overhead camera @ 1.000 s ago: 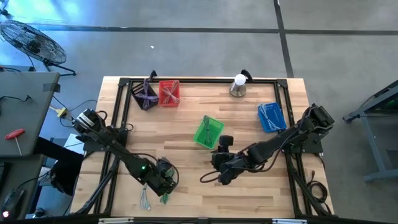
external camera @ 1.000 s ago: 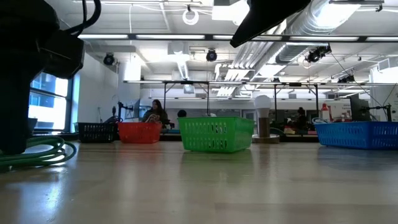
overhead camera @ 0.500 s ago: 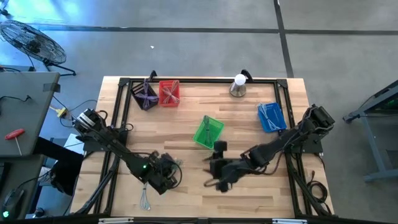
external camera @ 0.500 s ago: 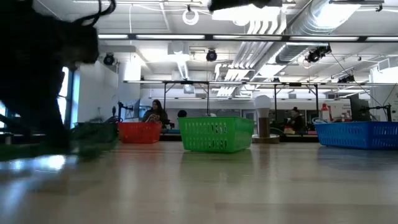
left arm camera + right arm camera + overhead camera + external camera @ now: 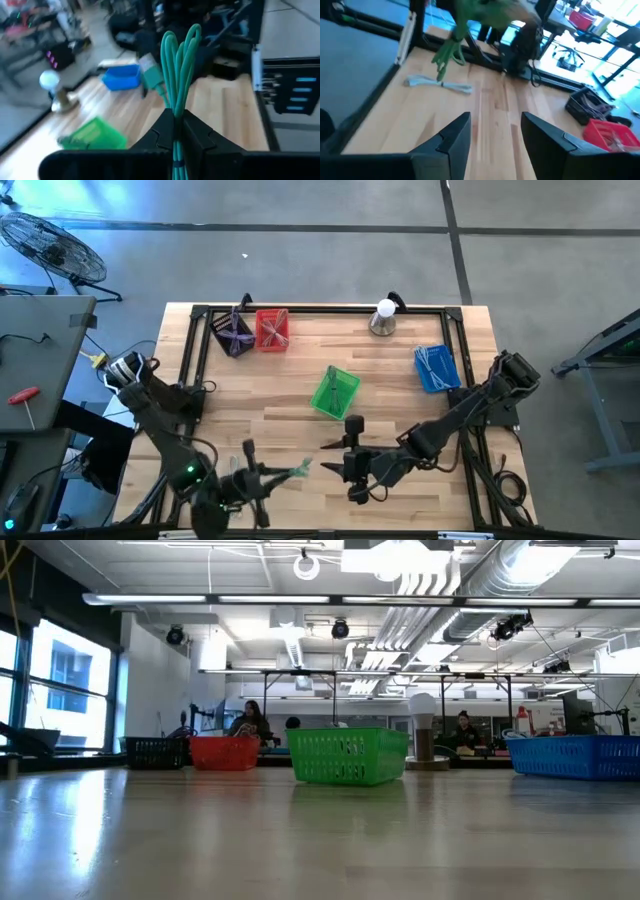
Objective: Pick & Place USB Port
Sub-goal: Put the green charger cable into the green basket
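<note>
While the left tool (image 5: 176, 131) pinches the green cable (image 5: 178, 70), its plug blurs.

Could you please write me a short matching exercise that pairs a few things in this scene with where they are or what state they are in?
Things:
1. green cable
2. green basket
3. right hand
4. blue basket

Places or states:
A. open, empty, over the table's front
B. pinched in the left hand
C. near the table's right edge
D. mid-table, tilted

Pairs: 1-B, 2-D, 3-A, 4-C
</note>
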`<state>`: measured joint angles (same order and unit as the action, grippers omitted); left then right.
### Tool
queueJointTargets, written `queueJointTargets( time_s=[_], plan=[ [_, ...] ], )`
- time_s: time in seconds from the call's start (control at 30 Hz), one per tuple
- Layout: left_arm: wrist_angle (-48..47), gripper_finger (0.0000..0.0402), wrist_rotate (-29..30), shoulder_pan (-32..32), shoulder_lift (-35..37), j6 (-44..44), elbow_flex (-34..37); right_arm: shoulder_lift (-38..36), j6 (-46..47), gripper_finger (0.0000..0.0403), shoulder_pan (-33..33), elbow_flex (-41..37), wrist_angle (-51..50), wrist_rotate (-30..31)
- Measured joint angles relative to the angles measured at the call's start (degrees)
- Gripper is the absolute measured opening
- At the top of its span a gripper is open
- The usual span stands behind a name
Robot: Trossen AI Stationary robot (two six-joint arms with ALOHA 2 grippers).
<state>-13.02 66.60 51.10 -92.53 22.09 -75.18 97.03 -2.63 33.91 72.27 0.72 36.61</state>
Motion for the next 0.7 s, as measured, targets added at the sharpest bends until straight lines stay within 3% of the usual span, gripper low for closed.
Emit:
queueJointTargets(
  time_s=[0.1, 0.33, 0.7],
  plan=[
    [5.92, 0.0007, -0.55, 1.1, -0.07, -6.93, 0.07, -0.01, -0.89, 0.0165, -0.25, 0.0, 3.11, -3.5],
    [7.29, 0.0007, -4.34, -0.93, -2.57, -8.56, 0.09, -0.02, -5.33, 0.0165, -0.24, 0.02, 11.45, -15.82],
    [9.0, 0.0007, -16.15, -7.18, -4.59, -8.58, 0.09, -0.02, -6.87, 0.0164, -0.53, 0.02, 12.51, -19.36]
  ],
)
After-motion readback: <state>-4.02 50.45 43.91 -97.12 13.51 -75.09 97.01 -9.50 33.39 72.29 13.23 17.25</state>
